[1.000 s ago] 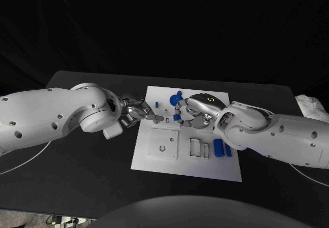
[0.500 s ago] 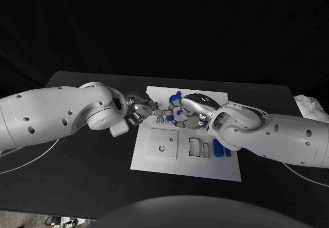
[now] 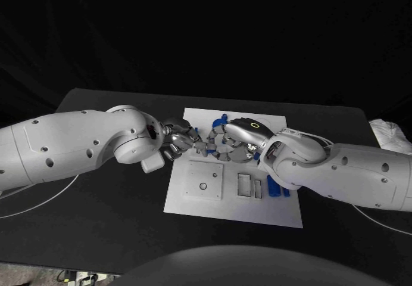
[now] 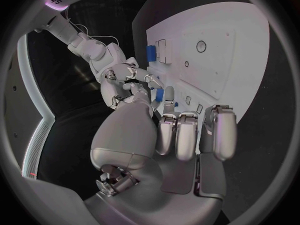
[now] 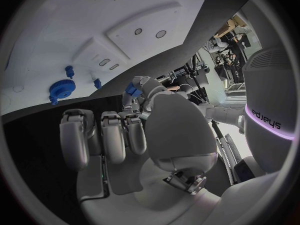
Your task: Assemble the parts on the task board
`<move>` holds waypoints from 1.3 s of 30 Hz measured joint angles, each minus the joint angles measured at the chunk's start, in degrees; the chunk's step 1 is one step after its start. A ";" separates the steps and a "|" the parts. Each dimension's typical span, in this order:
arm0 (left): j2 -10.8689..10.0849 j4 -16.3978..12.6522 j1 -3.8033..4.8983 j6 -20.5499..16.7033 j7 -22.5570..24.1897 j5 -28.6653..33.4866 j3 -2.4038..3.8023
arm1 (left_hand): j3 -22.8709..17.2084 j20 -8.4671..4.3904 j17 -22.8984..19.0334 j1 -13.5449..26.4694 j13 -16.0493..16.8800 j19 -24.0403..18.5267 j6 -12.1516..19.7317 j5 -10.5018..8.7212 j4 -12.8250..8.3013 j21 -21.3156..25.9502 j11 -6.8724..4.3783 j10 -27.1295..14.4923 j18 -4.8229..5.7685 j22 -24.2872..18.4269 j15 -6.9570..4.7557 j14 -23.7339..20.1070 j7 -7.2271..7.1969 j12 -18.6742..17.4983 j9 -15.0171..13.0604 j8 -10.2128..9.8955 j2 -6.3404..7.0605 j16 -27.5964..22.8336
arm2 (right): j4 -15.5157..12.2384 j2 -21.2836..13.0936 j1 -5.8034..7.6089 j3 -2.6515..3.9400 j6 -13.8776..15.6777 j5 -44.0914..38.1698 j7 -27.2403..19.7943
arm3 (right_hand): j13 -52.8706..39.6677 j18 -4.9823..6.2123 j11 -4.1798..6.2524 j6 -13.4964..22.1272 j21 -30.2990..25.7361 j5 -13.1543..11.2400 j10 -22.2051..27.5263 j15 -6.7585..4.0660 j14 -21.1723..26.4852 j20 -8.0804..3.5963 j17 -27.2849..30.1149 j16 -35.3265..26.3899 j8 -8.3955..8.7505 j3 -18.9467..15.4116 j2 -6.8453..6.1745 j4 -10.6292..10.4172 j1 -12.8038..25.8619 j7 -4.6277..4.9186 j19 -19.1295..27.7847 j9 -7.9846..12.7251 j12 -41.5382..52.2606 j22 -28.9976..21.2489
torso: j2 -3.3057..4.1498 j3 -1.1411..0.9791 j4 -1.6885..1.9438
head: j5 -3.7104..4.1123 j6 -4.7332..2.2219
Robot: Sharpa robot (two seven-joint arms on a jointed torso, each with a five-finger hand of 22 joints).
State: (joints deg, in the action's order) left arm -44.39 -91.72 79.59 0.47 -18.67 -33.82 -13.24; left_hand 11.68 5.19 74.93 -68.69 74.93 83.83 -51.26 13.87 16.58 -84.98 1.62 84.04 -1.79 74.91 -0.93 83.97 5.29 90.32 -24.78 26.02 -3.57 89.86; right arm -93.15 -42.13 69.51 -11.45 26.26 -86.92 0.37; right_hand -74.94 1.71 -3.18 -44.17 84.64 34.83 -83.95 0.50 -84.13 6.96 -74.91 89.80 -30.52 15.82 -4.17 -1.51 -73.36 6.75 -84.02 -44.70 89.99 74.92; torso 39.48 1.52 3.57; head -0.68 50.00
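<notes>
While the small blue part [image 4: 159, 94] sits pinched at the fingertips where both hands meet, over the far middle of the white board [image 3: 206, 202], pass it slowly; left hand [image 3: 178, 143] and right hand [image 3: 230, 145] both touch it; which one bears it, cannot tell; blue gear [image 5: 62, 88] lies farther off.

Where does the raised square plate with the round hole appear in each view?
Head view: raised square plate, task board's near-left part.
Left wrist view: plate beside the rectangular slots.
Right wrist view: plate, mid-board.
Shared landmark: its round hole.
</notes>
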 measured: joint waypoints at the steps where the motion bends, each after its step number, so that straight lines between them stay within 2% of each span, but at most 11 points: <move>1: 0.00 0.03 -0.02 0.04 -0.08 -0.02 -0.01 | 0.25 0.00 0.00 -0.36 0.00 0.00 0.00 0.16 -0.08 0.00 0.00 0.00 0.00 0.00 0.00 0.00 0.00 0.00 -0.11 0.36 0.15 0.00 | -0.04 0.00 0.00 0.00 -0.01 0.03 -0.01 | 0.00 0.00 0.00 -0.01 0.00 0.00 0.00 0.00 0.00 0.00 0.00 0.00 0.00 0.00 0.00 0.00 0.00 -0.02 0.00 0.00 0.00 0.00 | 0.00 0.00 0.01 | -0.02 0.00; 5: 0.00 0.06 -0.07 0.15 -0.30 -0.13 -0.01 | 0.85 0.00 0.00 -1.07 0.00 0.00 0.00 0.50 0.05 0.24 -0.01 -0.02 0.00 0.00 0.00 0.00 0.00 0.00 -1.05 2.42 0.02 0.00 | -0.12 -0.02 0.00 0.00 -0.06 0.11 -0.05 | 0.00 0.00 0.00 -0.02 0.00 -0.01 0.00 0.00 0.00 0.00 0.00 0.00 0.00 0.00 0.00 0.00 0.00 -0.05 0.00 0.01 0.00 0.00 | 0.00 -0.03 0.01 | -0.05 0.00; 9: 0.00 0.09 -0.09 0.22 -0.46 -0.25 -0.01 | 1.61 -0.20 -0.01 -1.48 0.00 -0.21 0.65 0.50 0.00 0.24 -0.45 -0.03 0.01 0.00 -0.42 0.01 -0.64 0.00 -2.78 5.52 -0.13 0.00 | -0.15 -0.02 0.00 0.00 -0.15 0.21 -0.09 | 0.00 0.00 0.00 0.01 0.00 -0.03 0.00 0.00 0.00 0.00 0.00 0.00 0.01 0.00 -0.01 0.00 0.00 -0.16 0.00 0.03 0.00 0.00 | -0.01 -0.03 0.00 | -0.06 0.00; 12: 0.00 0.16 -0.11 0.23 -0.51 -0.33 -0.01 | 1.75 -0.20 -0.01 -1.78 0.00 -0.21 1.30 0.72 0.01 0.23 -0.52 -0.10 0.00 0.00 -0.42 0.01 -0.83 0.00 -3.54 6.78 -0.43 0.00 | -0.15 -0.03 0.00 0.00 -0.27 0.30 -0.13 | 0.00 0.00 0.00 0.00 0.00 -0.04 0.00 0.00 0.00 0.00 -0.03 0.00 0.01 -0.01 -0.01 0.00 0.00 -0.17 0.00 0.05 0.00 -0.01 | -0.02 -0.03 -0.01 | -0.06 0.00; 15: 0.03 0.30 -0.13 0.23 -0.52 -0.40 -0.01 | 2.12 -0.41 -0.01 -2.11 0.00 -0.41 2.26 1.89 0.06 0.56 -0.52 -0.10 0.01 0.00 -0.42 0.01 -0.82 0.00 -4.02 7.52 -0.75 0.00 | -0.15 -0.04 0.00 0.00 -0.43 0.40 -0.16 | 0.00 0.00 0.00 0.00 0.00 -0.04 0.00 0.00 0.00 0.00 -0.04 0.00 0.04 -0.01 -0.01 0.00 0.00 -0.18 0.00 0.05 0.00 -0.01 | -0.03 -0.03 -0.03 | -0.06 0.00; 19: 0.13 0.38 -0.16 0.19 -0.37 -0.46 0.01 | 2.12 -0.41 -0.01 -2.87 0.00 -0.41 2.98 4.83 0.06 0.56 -0.52 -0.10 0.01 0.00 -0.42 0.01 -0.93 0.00 -4.55 8.73 -1.51 0.00 | -0.16 -0.01 0.00 0.00 -0.68 0.52 -0.18 | 0.00 0.00 0.00 0.00 0.00 -0.11 0.00 0.00 0.00 0.00 -0.04 0.00 0.07 -0.01 -0.01 0.00 0.00 -0.19 0.00 0.03 0.00 -0.01 | -0.04 -0.05 -0.03 | -0.09 0.00; 24: 0.40 0.47 -0.22 0.17 -0.01 -0.52 0.01 | 2.12 -0.41 -0.01 -3.44 0.01 -0.41 3.07 7.10 0.06 0.56 -0.72 0.10 0.01 0.00 -0.61 0.21 -1.02 0.00 -4.64 9.16 -2.09 0.00 | -0.16 0.12 0.00 0.00 -1.04 0.61 -0.19 | 0.00 0.00 0.00 -0.05 0.00 0.13 0.00 0.00 0.00 0.00 -0.04 0.00 0.28 0.09 -0.01 0.10 0.00 -0.24 0.00 0.00 0.00 -0.01 | -0.06 -0.05 -0.03 | -0.09 0.00; 35: 1.03 1.04 -0.38 0.28 0.25 -0.63 -0.03 | 2.29 -0.40 -0.02 -3.87 0.04 -0.41 3.06 8.62 0.23 0.78 -0.72 0.11 0.01 0.00 -0.82 0.01 -1.02 0.00 -4.16 9.21 -2.51 0.00 | -0.12 0.27 0.02 0.01 -1.40 0.63 -0.18 | 0.00 0.00 0.00 -0.27 0.00 0.14 0.00 0.00 0.00 0.00 -0.03 0.00 -0.10 0.15 -0.41 0.18 0.38 -0.47 0.00 0.01 0.00 -0.01 | -0.03 -0.06 -0.05 | -0.19 0.00; 39: 1.25 1.18 -0.46 0.40 0.20 -0.65 -0.02 | 2.29 -0.41 -0.02 -5.39 0.18 -0.41 3.06 11.14 0.23 0.78 -0.92 -0.10 0.01 0.00 -0.82 0.01 -1.01 0.01 -3.61 8.70 -2.47 0.00 | -0.17 0.32 0.01 0.01 -1.41 0.63 -0.17 | 0.00 0.00 0.00 -0.33 0.00 0.13 0.00 -0.21 0.21 0.00 -0.03 0.00 -0.11 0.15 -0.48 0.18 0.46 -0.54 0.00 0.03 0.00 0.03 | -0.01 -0.05 -0.05 | -0.26 0.00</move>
State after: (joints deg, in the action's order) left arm -43.14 -90.53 79.12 0.87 -18.47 -34.47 -13.26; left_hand 13.97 4.79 74.91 -74.09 75.11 83.42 -48.20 25.01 16.81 -84.21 0.70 83.94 -1.78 74.91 -1.75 83.98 4.28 90.33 -28.39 34.72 -6.04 89.86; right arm -93.32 -41.81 69.53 -11.44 24.85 -86.29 0.20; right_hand -74.94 1.71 -3.18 -44.50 84.64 34.96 -83.95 0.29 -83.92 6.96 -74.93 89.80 -30.63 15.97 -4.64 -1.33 -72.90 6.21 -84.02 -44.67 89.99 74.95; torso 39.47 1.47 3.52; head -0.93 50.00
